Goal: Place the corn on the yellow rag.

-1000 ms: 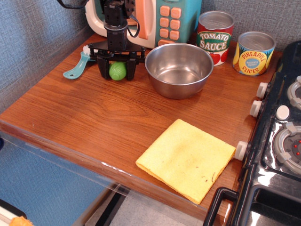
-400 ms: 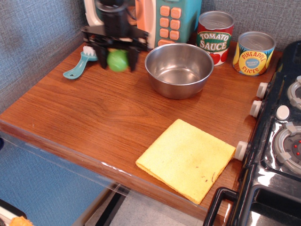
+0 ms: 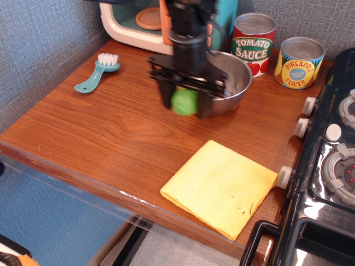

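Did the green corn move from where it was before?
Yes. The corn, held in the end effector, left its spot beside the teal brush and now hangs in front of the steel bowl, closer to the yellow rag.

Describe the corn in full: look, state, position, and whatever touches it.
The corn shows as a small, rounded, bright green lump with a smooth, plastic-looking surface; the picture is motion-blurred and no yellow kernels can be made out. It is held in the air between the two dark fingers of the end effector, which press on its left and right sides. Nothing else touches it. It hangs in front of the steel bowl, over bare wood, short of the yellow rag.
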Robot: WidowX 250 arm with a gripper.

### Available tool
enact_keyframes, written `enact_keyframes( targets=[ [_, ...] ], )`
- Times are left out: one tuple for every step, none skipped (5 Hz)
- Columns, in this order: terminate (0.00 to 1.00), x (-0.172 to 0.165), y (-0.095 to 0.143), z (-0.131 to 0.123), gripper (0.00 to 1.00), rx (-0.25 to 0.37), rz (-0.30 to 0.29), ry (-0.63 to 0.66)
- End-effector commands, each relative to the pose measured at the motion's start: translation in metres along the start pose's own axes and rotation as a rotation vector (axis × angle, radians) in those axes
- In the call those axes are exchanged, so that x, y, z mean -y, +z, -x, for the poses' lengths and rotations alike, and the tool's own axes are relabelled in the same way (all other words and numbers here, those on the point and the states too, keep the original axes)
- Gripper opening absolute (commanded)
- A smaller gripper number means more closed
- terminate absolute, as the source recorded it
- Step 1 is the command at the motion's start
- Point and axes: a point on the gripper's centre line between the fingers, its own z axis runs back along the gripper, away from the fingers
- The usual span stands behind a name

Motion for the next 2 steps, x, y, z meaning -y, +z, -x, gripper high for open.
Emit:
enact_keyframes(
  targets=[
    [0.0, 0.038, 0.006, 0.019, 0.0, 0.012, 0.028, -0.165],
    [0.0, 0.05, -0.002, 0.029, 0.0, -0.013, 0.033, -0.203]
  ],
)
